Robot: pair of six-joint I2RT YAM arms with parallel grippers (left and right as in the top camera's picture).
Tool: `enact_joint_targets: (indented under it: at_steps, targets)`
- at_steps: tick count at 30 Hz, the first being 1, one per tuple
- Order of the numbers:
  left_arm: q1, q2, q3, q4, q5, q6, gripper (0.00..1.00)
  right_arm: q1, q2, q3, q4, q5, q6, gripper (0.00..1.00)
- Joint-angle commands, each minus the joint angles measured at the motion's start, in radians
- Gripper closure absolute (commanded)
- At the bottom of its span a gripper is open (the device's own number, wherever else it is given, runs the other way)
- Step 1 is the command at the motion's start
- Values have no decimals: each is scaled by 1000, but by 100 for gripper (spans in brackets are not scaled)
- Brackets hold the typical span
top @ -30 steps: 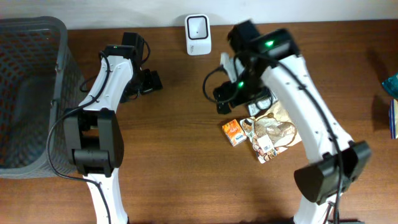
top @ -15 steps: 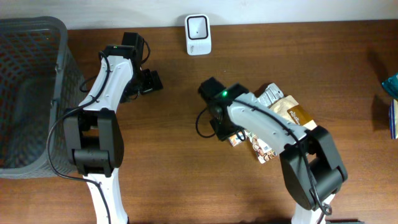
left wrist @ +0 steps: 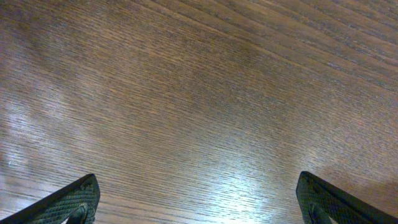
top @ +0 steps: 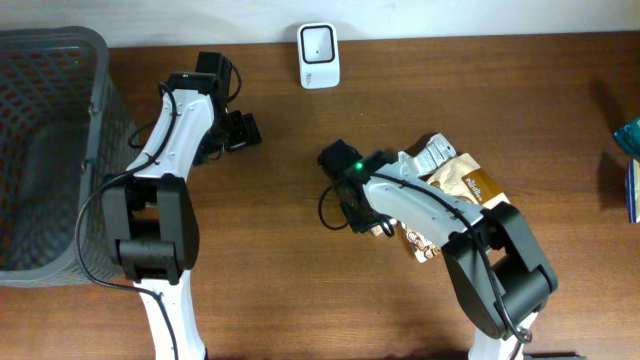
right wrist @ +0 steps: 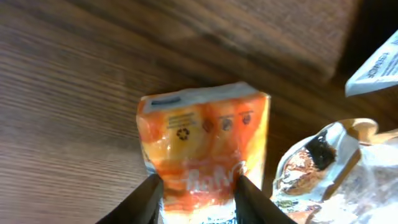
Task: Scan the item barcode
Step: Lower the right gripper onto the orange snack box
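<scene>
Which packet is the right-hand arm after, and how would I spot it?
On the wooden table, look right of centre for the heap of snack bags. At the heap's left edge lies the orange pack, between the fingers of the right gripper. It is the only bright orange one, and smaller than the brown and white bags beside it.

Table [top: 300, 290] mid-brown, fine wood grain, pale glare patches; basket [top: 100, 90] dark grey, open mesh; scanner [top: 318, 55] white, dark window; packet [right wrist: 202, 146] glossy orange, white lettering, small dark symbols, pale top edge; pouch [top: 468, 185] brown and gold; sachet [top: 432, 155] white, black print; left arm [top: 175, 130] and right arm [top: 420, 200] white, black joints; green light [top: 357, 166] on right arm.
</scene>
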Motion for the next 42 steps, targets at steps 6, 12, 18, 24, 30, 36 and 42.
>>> enact_joint_targets:
  at_steps: [6,12,18,24,30,36,42]
  targets:
    - [-2,-30,-4,-2,-7,2,1,1,-10,8,11,8,100,96]
    - [-2,-30,-4,-1,-7,2,1,-47,-11,231,-150,-117,134,96]
    - [-2,-30,-4,-1,-7,2,1,-209,-11,397,-282,-617,-77,96]
    - [-2,-30,-4,-2,-7,2,1,-238,-10,332,-356,-449,-145,59]
    - [-2,-30,-4,-2,-7,2,1,-144,-10,149,-225,-309,-103,48]
    - [-2,-30,-4,-2,-7,2,1,-112,-10,61,-126,-150,34,47]
    - [-2,-30,-4,-2,-7,2,1,-181,-10,69,-85,-228,-4,46]
